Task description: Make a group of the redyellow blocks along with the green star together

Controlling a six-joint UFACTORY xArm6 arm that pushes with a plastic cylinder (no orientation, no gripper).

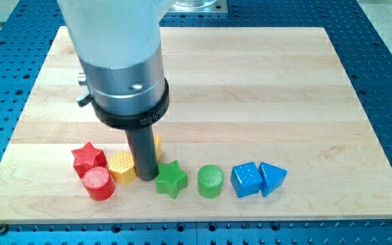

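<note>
The red cylinder [99, 183] lies nearest the view's bottom, at the left end of a row of blocks on the wooden board [250, 82]. The red star [88, 158] sits just above it, touching or nearly touching it. The yellow hexagon block [122, 167] stands just to the right of both red blocks, close against them.

My tip [146, 178] rests on the board between the yellow hexagon block and the green star [171, 178]. It stands against the right side of the hexagon block and just beside the left points of the star. A second yellow block [157, 145] shows only as a narrow sliver behind the rod; its shape cannot be made out.

The green star lies just right of the tip, near the red and yellow blocks. The green cylinder [210, 181] stands a little to the star's right, with a small gap between them. Further right, the blue cube [246, 180] and the blue triangular block [272, 178] sit touching each other.

The arm carries no fingers; it ends in the plain rod only.
</note>
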